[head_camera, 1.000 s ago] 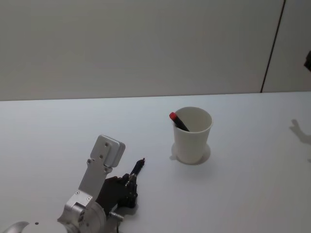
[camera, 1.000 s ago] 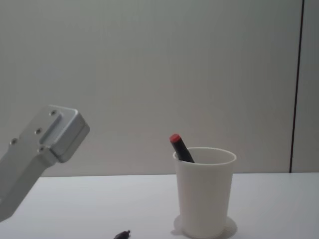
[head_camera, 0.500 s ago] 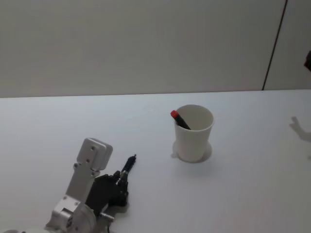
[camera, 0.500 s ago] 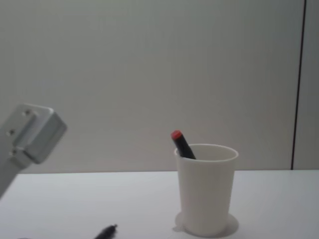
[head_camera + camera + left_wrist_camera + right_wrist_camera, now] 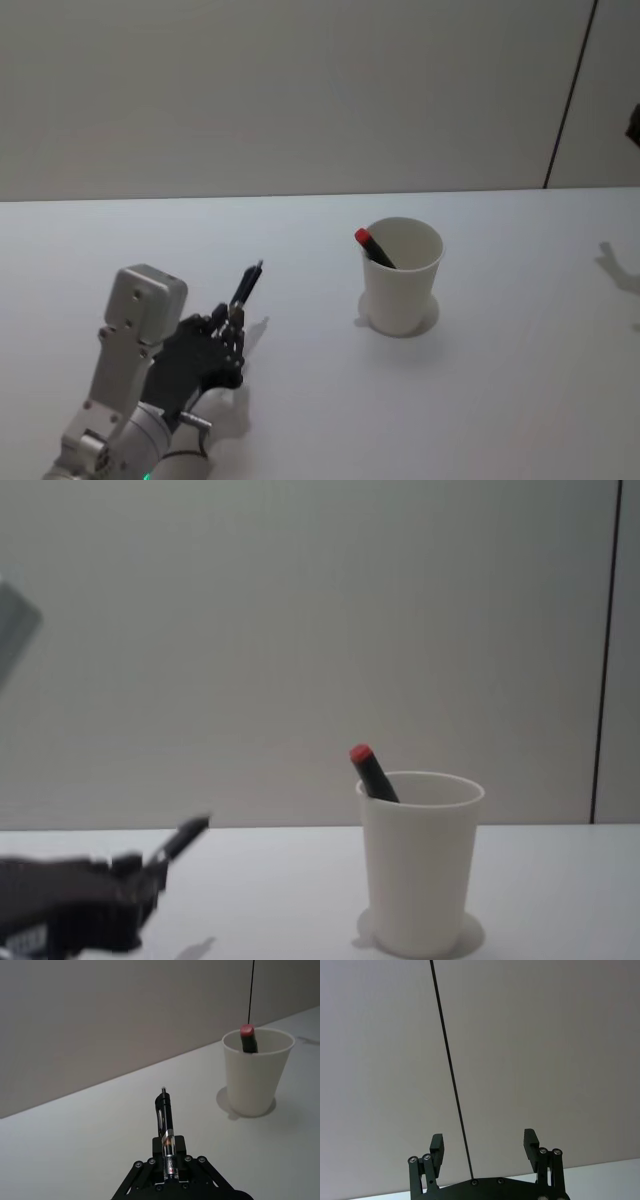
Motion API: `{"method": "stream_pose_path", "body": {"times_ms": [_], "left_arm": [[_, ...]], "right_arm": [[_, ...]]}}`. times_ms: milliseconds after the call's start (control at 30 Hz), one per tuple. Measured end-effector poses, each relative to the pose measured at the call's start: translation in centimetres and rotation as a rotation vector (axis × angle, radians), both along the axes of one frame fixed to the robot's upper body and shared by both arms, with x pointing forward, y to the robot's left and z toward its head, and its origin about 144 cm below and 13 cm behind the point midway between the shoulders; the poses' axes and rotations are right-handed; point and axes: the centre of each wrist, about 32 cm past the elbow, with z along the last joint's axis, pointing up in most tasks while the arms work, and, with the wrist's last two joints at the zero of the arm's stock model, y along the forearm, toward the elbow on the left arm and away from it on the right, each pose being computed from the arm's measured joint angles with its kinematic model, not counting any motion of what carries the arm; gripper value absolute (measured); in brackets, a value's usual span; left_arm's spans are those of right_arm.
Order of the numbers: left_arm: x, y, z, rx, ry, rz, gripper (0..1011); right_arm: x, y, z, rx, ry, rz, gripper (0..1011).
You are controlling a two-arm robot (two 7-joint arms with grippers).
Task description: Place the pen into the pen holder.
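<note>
At near left, the left hand (image 5: pixel 236 315), a black metal claw on a silver, boxy arm, is closed tight on the pen (image 5: pixel 247 283), pinching its lower end. One pen is held this way: slim and straight, with a clear barrel at the grip and a glossy black upper part bearing a clip and a small knob at the far end (image 5: pixel 165 1115). It slants up and away from the fingers, clear of the bench (image 5: pixel 500 400), casting a faint shadow on the smooth white top. From the chest view the hand (image 5: pixel 140 880) sits low at the left with the pen (image 5: pixel 185 837) jutting up to the right.

Right of it, well apart, stands one cup (image 5: pixel 400 285) of plain white paper, tapered, with a rolled rim, upright on the bench. One dark marker (image 5: pixel 372 248) with a red cap leans inside against the left of the rim, its cap poking above (image 5: pixel 373 772).

Farther right, the right hand (image 5: pixel 484 1142) is raised before a flat grey wall (image 5: pixel 545 1035), its two black fingers spread wide with nothing between them.
</note>
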Motion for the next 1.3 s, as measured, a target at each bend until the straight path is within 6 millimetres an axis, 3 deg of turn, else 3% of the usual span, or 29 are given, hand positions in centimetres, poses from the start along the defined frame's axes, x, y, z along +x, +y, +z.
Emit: {"method": "stream_pose_path", "body": {"times_ms": [500, 1067, 1300], "left_arm": [[0.5, 1.1, 1.7, -0.100, -0.200, -0.123, 141], [6.6, 1.7, 4.8, -0.125, -0.383, -0.342, 141], [8.1, 1.7, 5.7, -0.120, -0.411, -0.389, 141]], "right_arm": [[0.0, 0.0, 0.0, 0.000, 0.000, 0.000, 1002], [0.0, 0.0, 0.0, 0.000, 0.000, 0.000, 1002], [0.0, 0.0, 0.0, 0.000, 0.000, 0.000, 1002]]}}
